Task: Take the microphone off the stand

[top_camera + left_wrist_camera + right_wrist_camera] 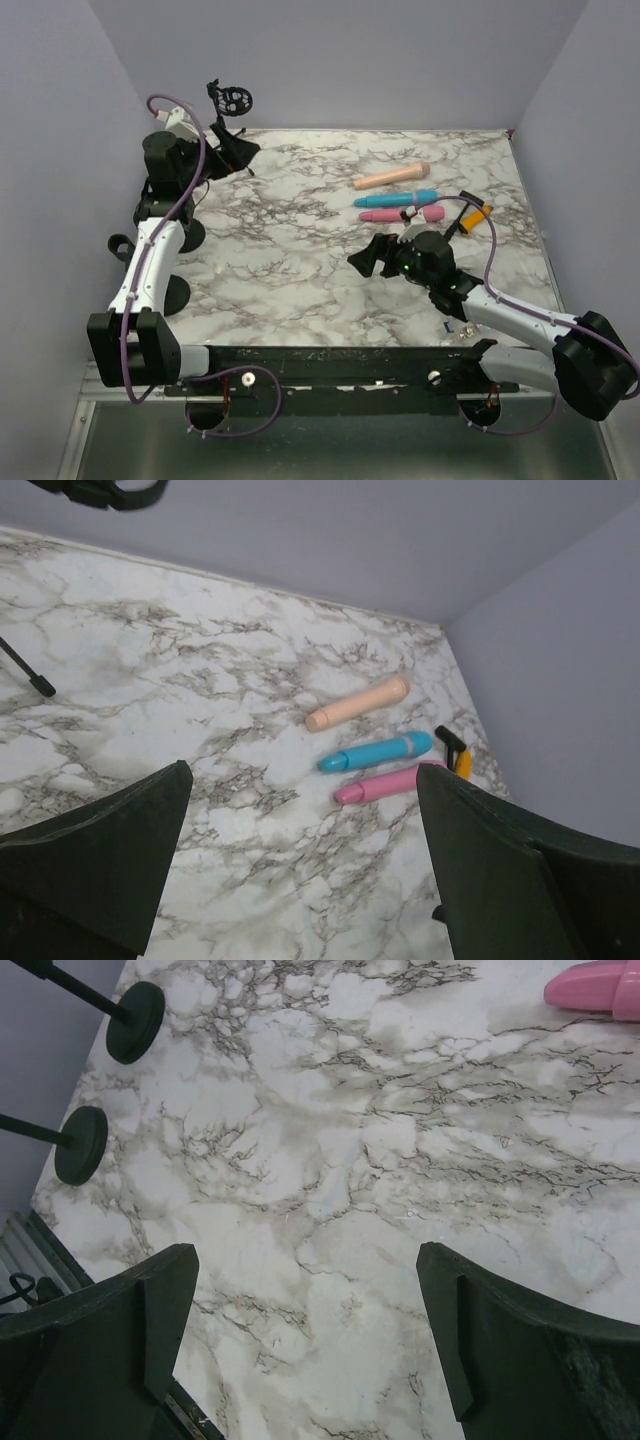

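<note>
The black stand [232, 128] is at the table's far left, its round clip [233, 98] up against the back wall; no microphone shows in the clip. Peach, blue and pink marker-like sticks and an orange-and-black tool lie flat at the right. My left gripper [240, 155] [300, 780] is open by the stand's legs, facing the sticks, with nothing between its fingers. Near the pink stick my right gripper [372, 255] [305, 1255] hangs open over bare marble.
Two dark round bases on rods [135, 1020] [82, 1145] stand along the marble table's left edge [190, 235] [172, 292]. One thin stand leg [28, 670] reaches onto the marble. Grey walls close the back and both sides. A black rail [340, 365] runs along the near edge.
</note>
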Robot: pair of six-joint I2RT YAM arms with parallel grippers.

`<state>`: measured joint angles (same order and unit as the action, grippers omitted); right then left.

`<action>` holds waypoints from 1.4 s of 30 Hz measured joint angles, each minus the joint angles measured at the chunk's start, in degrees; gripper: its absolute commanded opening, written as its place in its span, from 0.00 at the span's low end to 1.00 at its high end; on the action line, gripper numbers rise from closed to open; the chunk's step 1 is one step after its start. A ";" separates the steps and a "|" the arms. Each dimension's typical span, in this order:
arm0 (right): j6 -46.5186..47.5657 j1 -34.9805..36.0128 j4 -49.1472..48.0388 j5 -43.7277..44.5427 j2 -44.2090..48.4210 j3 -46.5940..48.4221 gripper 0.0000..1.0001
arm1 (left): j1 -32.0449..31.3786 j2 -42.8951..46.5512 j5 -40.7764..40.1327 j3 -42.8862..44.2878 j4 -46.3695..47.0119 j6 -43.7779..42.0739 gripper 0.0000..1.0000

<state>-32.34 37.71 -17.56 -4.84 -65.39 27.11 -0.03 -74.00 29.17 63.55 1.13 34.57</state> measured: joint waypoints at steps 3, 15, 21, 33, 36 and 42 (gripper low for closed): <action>-0.09 0.04 -1.49 0.02 0.92 -0.85 1.00 | 4.15 -3.23 1.70 4.17 1.77 5.95 0.96; -0.11 1.73 -2.95 0.33 1.68 -1.92 1.00 | 11.26 -26.29 1.90 17.62 14.05 32.28 0.91; 0.28 2.45 -3.02 1.36 1.66 -1.92 1.00 | 11.02 -35.76 -0.09 25.46 16.94 37.94 0.91; 0.92 2.84 -3.37 2.51 1.29 -1.90 1.00 | 7.91 -46.62 -1.62 38.34 17.35 41.22 0.86; 0.94 2.84 -3.37 2.64 1.22 -1.90 1.00 | 7.10 -46.90 -2.08 38.34 16.63 41.35 0.83; 0.94 2.84 -3.39 2.86 0.85 -1.90 1.00 | 6.54 -47.45 -2.60 38.18 17.51 42.82 0.64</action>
<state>-31.40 40.56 -20.95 -1.98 -64.53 25.21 6.50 -121.45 26.57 101.73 18.63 77.38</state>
